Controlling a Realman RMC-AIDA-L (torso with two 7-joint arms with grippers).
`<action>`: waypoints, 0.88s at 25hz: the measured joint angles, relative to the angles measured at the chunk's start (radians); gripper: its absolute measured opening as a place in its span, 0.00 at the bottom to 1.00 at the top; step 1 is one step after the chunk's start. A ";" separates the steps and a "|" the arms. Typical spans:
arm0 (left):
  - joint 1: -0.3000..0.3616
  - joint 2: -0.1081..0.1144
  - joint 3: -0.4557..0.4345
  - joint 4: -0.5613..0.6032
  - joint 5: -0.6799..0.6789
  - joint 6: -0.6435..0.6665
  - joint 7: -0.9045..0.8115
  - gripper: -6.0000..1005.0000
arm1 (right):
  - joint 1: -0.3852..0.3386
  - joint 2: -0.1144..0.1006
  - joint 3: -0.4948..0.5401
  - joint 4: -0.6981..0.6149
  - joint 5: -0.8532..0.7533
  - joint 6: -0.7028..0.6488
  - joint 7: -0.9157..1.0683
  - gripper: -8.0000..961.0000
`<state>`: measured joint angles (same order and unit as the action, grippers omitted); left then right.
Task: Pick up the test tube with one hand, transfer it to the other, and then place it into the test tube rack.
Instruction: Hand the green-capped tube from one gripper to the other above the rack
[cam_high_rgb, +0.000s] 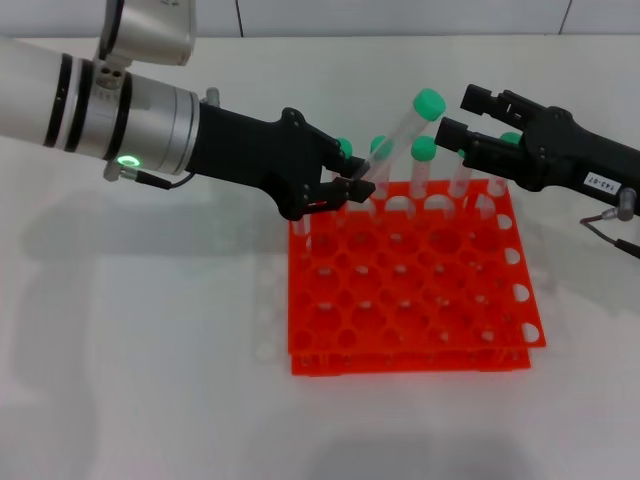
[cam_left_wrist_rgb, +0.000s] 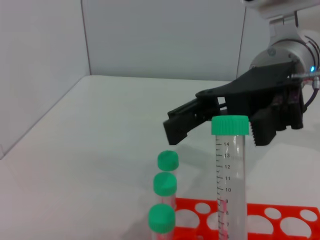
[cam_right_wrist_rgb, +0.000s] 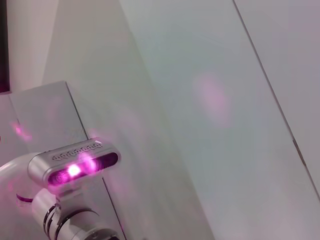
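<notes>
The left gripper (cam_high_rgb: 360, 185) grips the test tube (cam_high_rgb: 400, 140); the right gripper (cam_high_rgb: 462, 118), fingers spread, awaits handover; racking into the test tube rack (cam_high_rgb: 410, 290) remains.

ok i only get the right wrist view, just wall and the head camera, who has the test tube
observer: The left gripper holds the test tube by its lower end, tilted, green cap up.
operator: is my right gripper on it
observer: No. The right gripper is open, with its fingertips right beside the cap.
operator: and the rack
observer: The test tube rack sits below both grippers. Other capped tubes stand in its far row.
</notes>
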<state>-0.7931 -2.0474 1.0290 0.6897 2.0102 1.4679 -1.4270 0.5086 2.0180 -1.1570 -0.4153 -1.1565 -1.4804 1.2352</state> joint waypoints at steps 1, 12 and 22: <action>0.001 0.001 -0.001 0.000 0.000 0.000 0.000 0.27 | -0.002 -0.001 0.000 -0.002 0.000 -0.002 0.000 0.87; -0.005 -0.005 0.003 -0.006 -0.002 -0.018 0.008 0.27 | 0.007 0.008 -0.027 0.000 0.009 -0.025 0.001 0.87; -0.006 -0.016 0.005 -0.007 0.010 -0.034 0.008 0.27 | -0.001 0.010 -0.099 0.003 0.111 -0.035 -0.026 0.87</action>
<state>-0.7995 -2.0632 1.0340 0.6826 2.0205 1.4343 -1.4189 0.5078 2.0279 -1.2563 -0.4122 -1.0452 -1.5151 1.2092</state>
